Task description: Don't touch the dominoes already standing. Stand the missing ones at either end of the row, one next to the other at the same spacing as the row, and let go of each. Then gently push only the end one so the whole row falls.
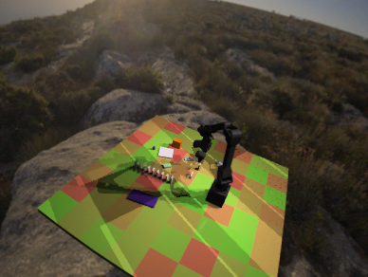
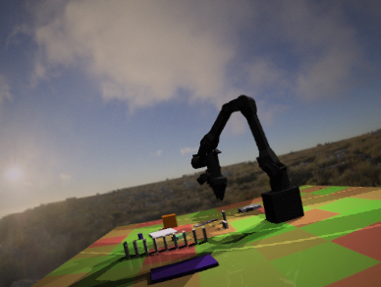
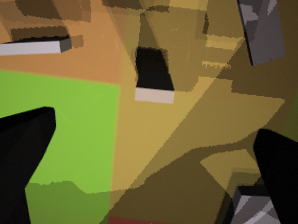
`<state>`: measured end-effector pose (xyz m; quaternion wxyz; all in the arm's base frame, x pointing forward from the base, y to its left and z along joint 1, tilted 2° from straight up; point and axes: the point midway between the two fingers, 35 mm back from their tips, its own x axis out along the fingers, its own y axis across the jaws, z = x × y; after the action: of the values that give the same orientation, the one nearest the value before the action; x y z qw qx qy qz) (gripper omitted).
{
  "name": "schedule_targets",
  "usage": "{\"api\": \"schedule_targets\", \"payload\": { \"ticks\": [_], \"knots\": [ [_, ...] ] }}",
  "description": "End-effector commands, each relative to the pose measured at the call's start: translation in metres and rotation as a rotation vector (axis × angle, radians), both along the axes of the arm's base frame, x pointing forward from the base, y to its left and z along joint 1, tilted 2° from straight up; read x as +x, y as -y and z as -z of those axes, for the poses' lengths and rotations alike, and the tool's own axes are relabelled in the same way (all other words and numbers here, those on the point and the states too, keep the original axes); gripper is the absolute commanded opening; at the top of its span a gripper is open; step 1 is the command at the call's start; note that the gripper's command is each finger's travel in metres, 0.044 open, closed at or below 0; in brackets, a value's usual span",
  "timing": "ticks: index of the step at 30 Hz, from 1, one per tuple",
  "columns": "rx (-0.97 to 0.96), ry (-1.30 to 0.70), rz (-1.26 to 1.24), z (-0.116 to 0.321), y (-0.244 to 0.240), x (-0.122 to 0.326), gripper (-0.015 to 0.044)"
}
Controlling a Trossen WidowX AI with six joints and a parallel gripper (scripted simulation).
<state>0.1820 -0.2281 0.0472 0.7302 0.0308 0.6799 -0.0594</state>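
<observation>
A row of several dark and pale dominoes stands upright at the middle left in the top and exterior views. Its near-arm end domino (image 1: 172, 179) (image 2: 205, 234) and far end domino (image 1: 136, 164) (image 2: 126, 250) both stand. Two loose dominoes are between the row and the arm base: one (image 1: 199, 166) (image 2: 224, 215) looks upright, the other (image 1: 192, 175) (image 2: 225, 224) looks lower; its pose is unclear. The wrist view shows a dark block with a pale face (image 3: 154, 95) and a pale strip-like block (image 3: 30, 48). My gripper (image 1: 201, 156) (image 2: 220, 198) (image 3: 157, 128) is open and empty, above the table.
A purple slab (image 1: 142, 198) (image 2: 184, 268) lies in front of the row. Behind it are a green block (image 1: 166, 165) (image 2: 179, 236), a white slab (image 1: 166, 152) (image 2: 163, 233), an orange block (image 1: 176, 143) (image 2: 169, 220) and a small purple block (image 1: 154, 148) (image 2: 140, 236). A grey bar (image 3: 262, 32) lies near.
</observation>
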Motion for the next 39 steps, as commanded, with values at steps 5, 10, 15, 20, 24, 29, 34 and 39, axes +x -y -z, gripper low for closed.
{"api": "schedule_targets", "payload": {
  "ticks": [5, 10, 15, 20, 24, 29, 34, 39],
  "knots": [
    [-0.001, -0.021, -0.008, 0.032, 0.002, 0.0, 0.044],
    [0.0, -0.022, -0.008, 0.064, 0.002, 0.0, 0.044],
    [0.0, -0.022, -0.008, 0.068, 0.002, 0.0, 0.044],
    [0.0, -0.022, -0.008, 0.077, 0.002, 0.0, 0.044],
    [0.0, -0.022, -0.008, 0.079, 0.002, 0.0, 0.0414],
    [0.0, -0.022, -0.008, 0.079, 0.002, 0.0, 0.0282],
    [0.0, -0.022, -0.008, 0.079, 0.002, 0.0, 0.0151],
    [0.0, -0.022, -0.008, 0.079, 0.002, 0.0, 0.0107]
  ]
}}
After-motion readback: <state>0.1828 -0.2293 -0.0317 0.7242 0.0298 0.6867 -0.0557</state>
